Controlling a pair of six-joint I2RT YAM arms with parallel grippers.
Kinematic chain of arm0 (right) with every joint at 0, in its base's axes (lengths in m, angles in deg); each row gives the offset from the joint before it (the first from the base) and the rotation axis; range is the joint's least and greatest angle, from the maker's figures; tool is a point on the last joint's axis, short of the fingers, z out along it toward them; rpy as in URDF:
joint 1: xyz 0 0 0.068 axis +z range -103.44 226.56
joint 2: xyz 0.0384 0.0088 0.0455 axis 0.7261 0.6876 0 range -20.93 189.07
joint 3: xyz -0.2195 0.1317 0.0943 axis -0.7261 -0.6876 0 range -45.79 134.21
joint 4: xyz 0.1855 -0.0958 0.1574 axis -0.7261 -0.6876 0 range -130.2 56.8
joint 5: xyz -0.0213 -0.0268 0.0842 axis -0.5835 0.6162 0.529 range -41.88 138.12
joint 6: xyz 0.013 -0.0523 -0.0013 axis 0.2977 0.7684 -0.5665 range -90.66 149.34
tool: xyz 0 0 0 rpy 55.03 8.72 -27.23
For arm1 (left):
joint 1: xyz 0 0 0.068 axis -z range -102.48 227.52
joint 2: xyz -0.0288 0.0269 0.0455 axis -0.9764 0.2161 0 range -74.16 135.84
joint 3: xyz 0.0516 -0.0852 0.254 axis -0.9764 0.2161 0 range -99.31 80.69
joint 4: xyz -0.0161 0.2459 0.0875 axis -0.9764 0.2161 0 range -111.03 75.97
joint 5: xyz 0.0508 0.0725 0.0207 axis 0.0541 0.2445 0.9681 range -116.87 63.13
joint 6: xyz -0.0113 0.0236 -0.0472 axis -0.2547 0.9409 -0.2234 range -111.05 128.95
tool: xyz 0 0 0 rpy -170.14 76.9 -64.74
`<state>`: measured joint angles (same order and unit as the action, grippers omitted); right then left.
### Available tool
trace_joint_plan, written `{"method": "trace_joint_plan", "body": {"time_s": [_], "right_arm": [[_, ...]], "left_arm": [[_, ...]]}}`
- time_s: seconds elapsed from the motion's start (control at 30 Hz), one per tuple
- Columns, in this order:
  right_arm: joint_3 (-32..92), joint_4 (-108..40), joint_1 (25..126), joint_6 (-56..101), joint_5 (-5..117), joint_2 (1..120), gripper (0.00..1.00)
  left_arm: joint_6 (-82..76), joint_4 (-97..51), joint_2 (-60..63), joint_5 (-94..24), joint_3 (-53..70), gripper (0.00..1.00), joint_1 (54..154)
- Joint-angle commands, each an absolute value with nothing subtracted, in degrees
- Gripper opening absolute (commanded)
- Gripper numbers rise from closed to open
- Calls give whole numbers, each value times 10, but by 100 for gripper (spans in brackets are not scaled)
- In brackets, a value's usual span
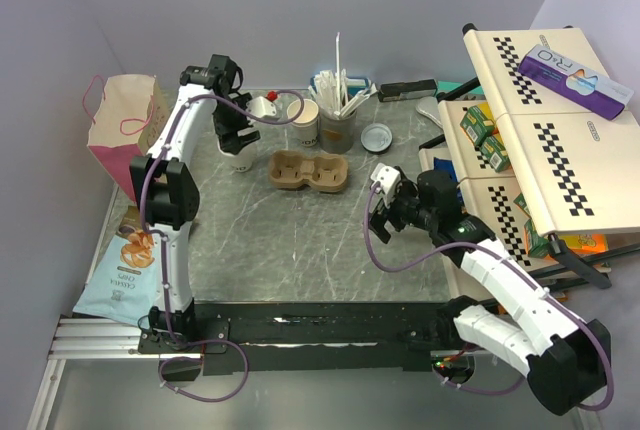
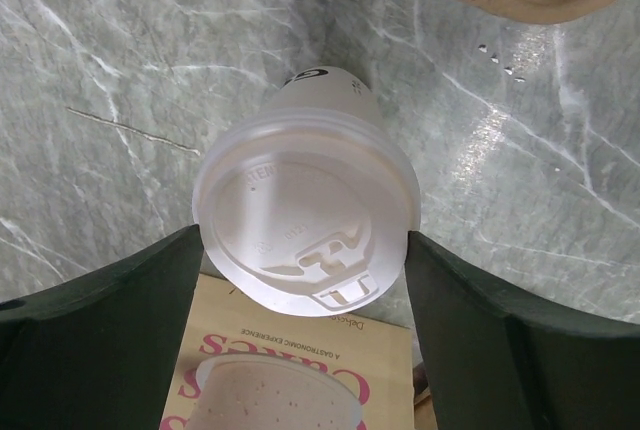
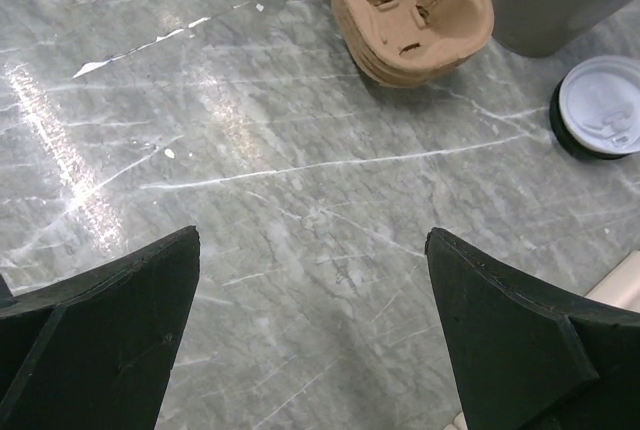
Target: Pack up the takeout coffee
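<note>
Your left gripper [image 1: 236, 145] flanks the takeout coffee [image 2: 325, 100], grip unclear (base hidden). It stands upright, lid [image 2: 300, 230] up; right gripper [image 3: 310, 250] gapes empty at its 4 o'clock.

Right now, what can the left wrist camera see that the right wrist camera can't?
Only the left wrist view shows the paper cup with its white lid on, sitting between the fingers of the left tool; I can't tell if they squeeze it. A pink-lettered pack peeks in at the bottom. Only the right wrist view shows the grey cup, a loose white lid and the right tool, open and empty. Both show the marble table and the brown cardboard tray.
</note>
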<state>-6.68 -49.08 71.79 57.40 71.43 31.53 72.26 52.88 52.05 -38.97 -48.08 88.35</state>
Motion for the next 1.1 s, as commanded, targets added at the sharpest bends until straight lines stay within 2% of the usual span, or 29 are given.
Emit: {"method": "trace_joint_plan", "body": {"time_s": [0.0,0.13,0.33,0.53,0.6,0.77,0.9,1.07], "right_arm": [[-39,-474,716,554,711,324,100],[-34,-474,717,549,715,330,100],[-22,-470,716,547,722,343,100],[62,-438,721,590,762,443,100],[109,-449,724,612,763,522,100],[286,-588,730,800,801,696,97],[361,-670,730,894,845,769,96],[456,-750,737,924,849,871,93]], "left_arm": [[719,516,523,-413,-489,88,881],[699,491,520,-416,-483,94,881],[687,466,506,-425,-489,97,881],[614,411,411,-455,-489,99,881],[576,359,370,-472,-438,99,881],[446,278,220,-509,-305,99,881],[371,248,117,-533,-196,99,881],[339,215,33,-527,-81,99,881]]}}
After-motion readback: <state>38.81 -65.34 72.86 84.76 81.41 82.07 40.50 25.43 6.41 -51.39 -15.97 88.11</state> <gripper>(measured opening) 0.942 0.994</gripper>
